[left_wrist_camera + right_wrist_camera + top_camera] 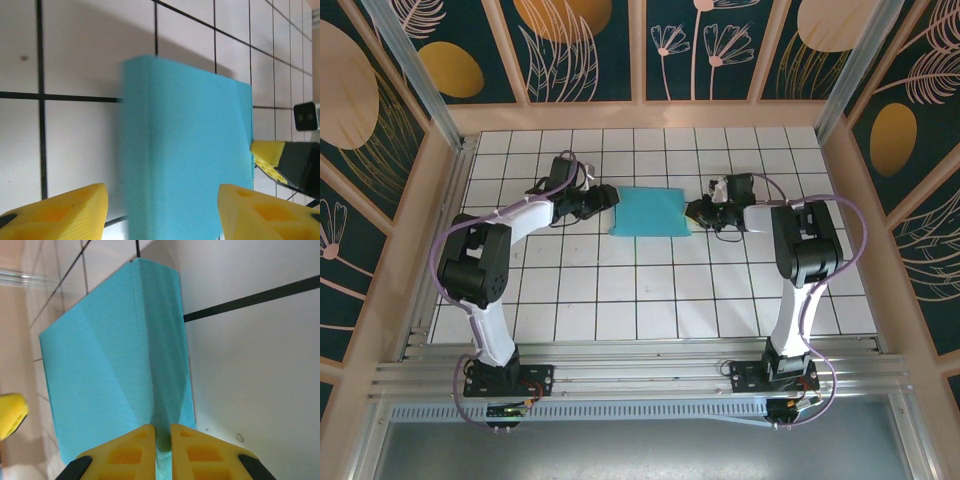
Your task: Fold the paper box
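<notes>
The paper box [650, 212] lies as a flat cyan rectangle on the white tiled table, between my two grippers. At its left end my left gripper [605, 200] stands open. In the left wrist view its left yellow finger is clear of the box [185, 150] and the right one overlaps it. My right gripper [698, 212] is at the box's right end. In the right wrist view, this gripper [162, 440] is shut on a raised fold of the cyan card [110, 365].
The tiled table [650, 300] is walled by wooden panels on the left [420, 230], back and right [865, 220]. An aluminium rail [640, 375] runs along the near edge by the arm bases. Open tiles lie in front of the box.
</notes>
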Available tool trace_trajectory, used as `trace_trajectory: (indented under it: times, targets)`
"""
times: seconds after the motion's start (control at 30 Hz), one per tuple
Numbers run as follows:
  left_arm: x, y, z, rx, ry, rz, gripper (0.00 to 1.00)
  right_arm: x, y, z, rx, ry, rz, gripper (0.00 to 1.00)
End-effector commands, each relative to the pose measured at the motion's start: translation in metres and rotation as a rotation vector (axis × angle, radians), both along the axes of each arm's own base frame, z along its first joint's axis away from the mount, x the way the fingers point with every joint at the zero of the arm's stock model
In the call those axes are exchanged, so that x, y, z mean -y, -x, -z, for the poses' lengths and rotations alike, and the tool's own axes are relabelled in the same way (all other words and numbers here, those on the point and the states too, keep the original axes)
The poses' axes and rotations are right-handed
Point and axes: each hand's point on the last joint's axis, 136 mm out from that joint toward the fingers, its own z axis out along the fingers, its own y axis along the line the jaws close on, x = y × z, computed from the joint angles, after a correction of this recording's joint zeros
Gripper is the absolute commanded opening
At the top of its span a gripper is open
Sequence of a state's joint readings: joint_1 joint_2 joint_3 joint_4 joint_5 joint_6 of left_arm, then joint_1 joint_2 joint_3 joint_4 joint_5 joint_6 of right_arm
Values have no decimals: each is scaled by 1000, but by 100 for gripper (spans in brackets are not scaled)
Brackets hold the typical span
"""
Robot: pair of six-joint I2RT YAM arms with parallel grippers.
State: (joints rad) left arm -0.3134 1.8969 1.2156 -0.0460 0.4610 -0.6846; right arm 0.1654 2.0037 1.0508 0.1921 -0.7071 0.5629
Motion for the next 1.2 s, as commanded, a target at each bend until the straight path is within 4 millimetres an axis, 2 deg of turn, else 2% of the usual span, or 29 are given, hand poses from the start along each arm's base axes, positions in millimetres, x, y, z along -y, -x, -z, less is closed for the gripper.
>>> trace_trajectory:
  times: [0.0, 0.07, 0.13, 0.23, 0.43, 0.53, 0.63, 0.77, 0.9, 1.0, 1.07, 1.13, 1.17]
  targets:
    - [2, 4, 19, -55, 50, -9, 63, 35, 39, 76, -240, 99, 72, 14]
    - [5, 4, 24, -63, 69, 1, 67, 39, 40, 79, -249, 98, 75, 13]
    - [15, 4, 20, -50, 133, 36, 71, 39, 41, 79, -254, 93, 74, 14]
    - [31, 4, 3, -6, 235, 97, 73, 38, 40, 78, -252, 94, 70, 15]
    - [39, -5, -29, 79, 277, 121, 76, 38, 37, 73, -245, 94, 70, 17]
    - [48, -9, -36, 121, 177, 159, 78, 42, 33, 66, -219, 119, 83, 19]
    - [69, -16, -48, 200, 72, 241, 78, 45, 24, 56, -173, 137, 96, 22]
    - [92, -23, -42, 331, -134, 365, 78, 42, 14, 53, -163, 125, 95, 23]
    - [107, -26, -39, 428, -210, 450, 78, 41, 8, 48, -146, 115, 100, 24]
    - [124, -11, -46, 555, -248, 580, 81, 41, 5, 44, -137, 118, 103, 24]
    - [138, 13, -51, 712, -284, 713, 84, 41, 4, 43, -136, 117, 106, 24]
    - [145, 34, -54, 895, -397, 785, 88, 41, 3, 44, -138, 117, 106, 24]
    - [146, 38, -54, 966, -464, 786, 95, 40, 3, 44, -139, 117, 105, 24]
